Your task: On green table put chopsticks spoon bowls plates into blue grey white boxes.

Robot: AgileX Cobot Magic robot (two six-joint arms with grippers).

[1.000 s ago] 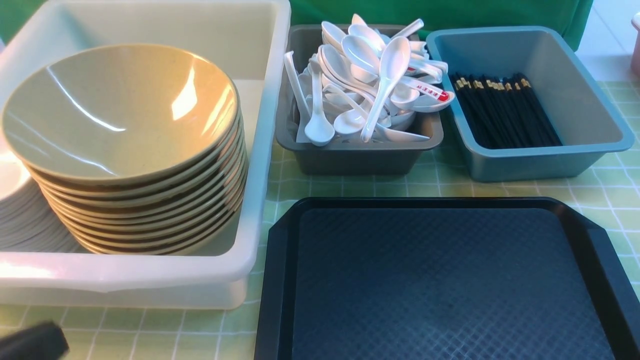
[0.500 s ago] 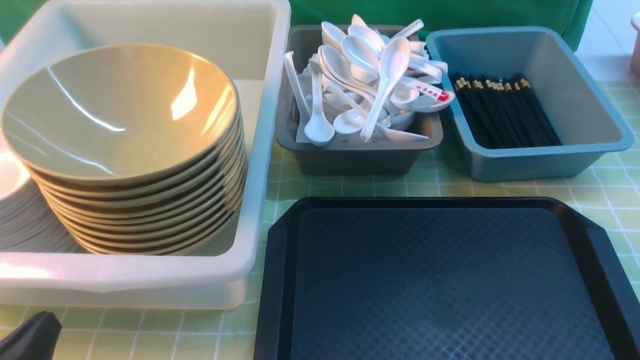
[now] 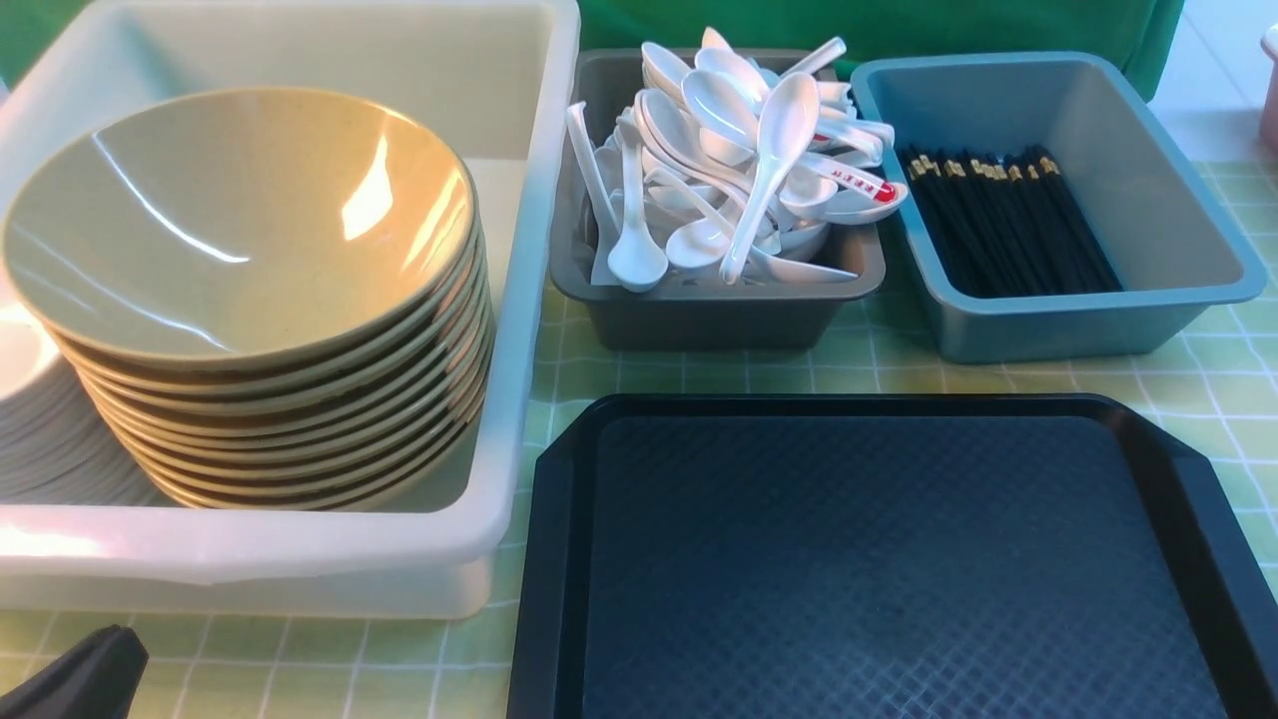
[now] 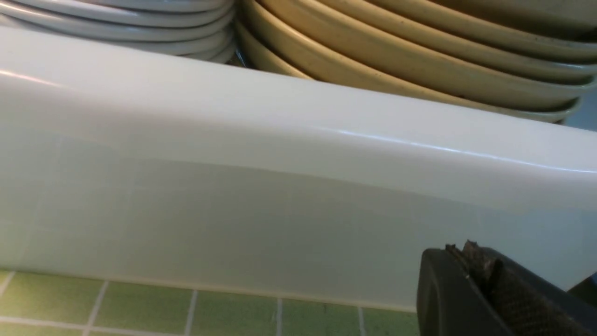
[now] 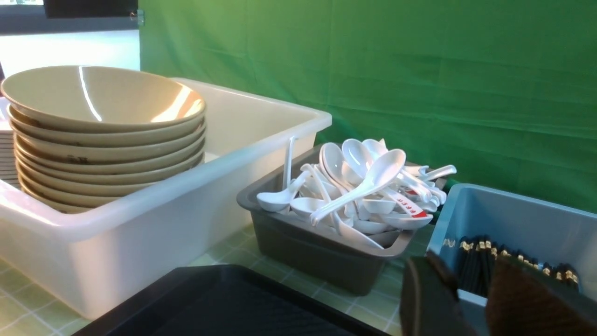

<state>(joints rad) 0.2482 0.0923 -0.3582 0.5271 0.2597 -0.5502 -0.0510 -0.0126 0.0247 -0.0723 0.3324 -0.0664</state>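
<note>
Everything looks boxed already, tray (image 3: 889, 559) bare.
Bowls (image 3: 240, 230) and plates (image 3: 40, 439) fill the white box (image 3: 519, 300), spoons (image 3: 739, 170) the grey box (image 3: 699, 315), chopsticks (image 3: 1008, 220) the blue box (image 3: 1128, 170); left pincer (image 4: 471, 261) closed, empty; right pincer (image 5: 466, 289) slightly parted, empty.

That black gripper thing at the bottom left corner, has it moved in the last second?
Yes. The left gripper has shifted slightly and come down, its tip now closer to the white box, which stayed put.

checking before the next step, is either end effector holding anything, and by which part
Nothing is held: the left end effector is shut and empty, the right end effector has an empty gap.
</note>
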